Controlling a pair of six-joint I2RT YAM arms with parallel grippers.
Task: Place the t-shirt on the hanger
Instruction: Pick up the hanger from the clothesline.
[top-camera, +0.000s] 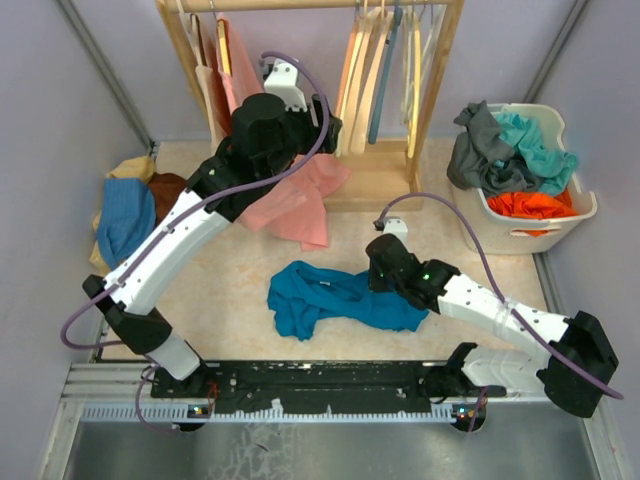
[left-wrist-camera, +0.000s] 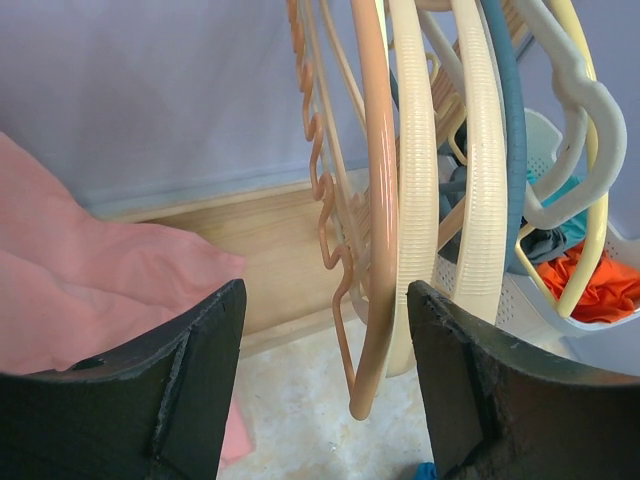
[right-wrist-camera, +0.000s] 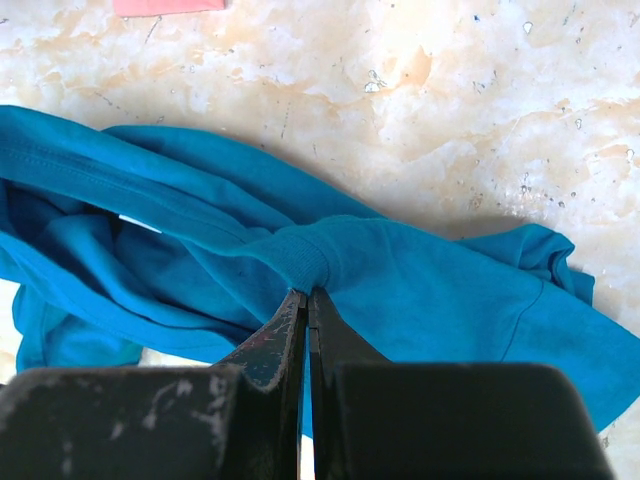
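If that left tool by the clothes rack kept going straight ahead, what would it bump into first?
Probably the orange-tan hanger, hanging straight ahead between the open left tool's fingers; how far off is unclear.

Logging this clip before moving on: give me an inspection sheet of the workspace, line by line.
Surface: marbled beige tabletop.
Job's things: deep teal-blue t-shirt crumpled on the tabletop; light orange-tan plastic hanger with wavy bar hanging on the wooden garment rack.
Clutter: pink garment draped at the rack; white basket of clothes at right; cloth pile at left.
Grippers: left claw open, facing the hanger; right claw shut on the t-shirt.
Cables: purple cables looped over both arms.
Surroundings: lilac walls.
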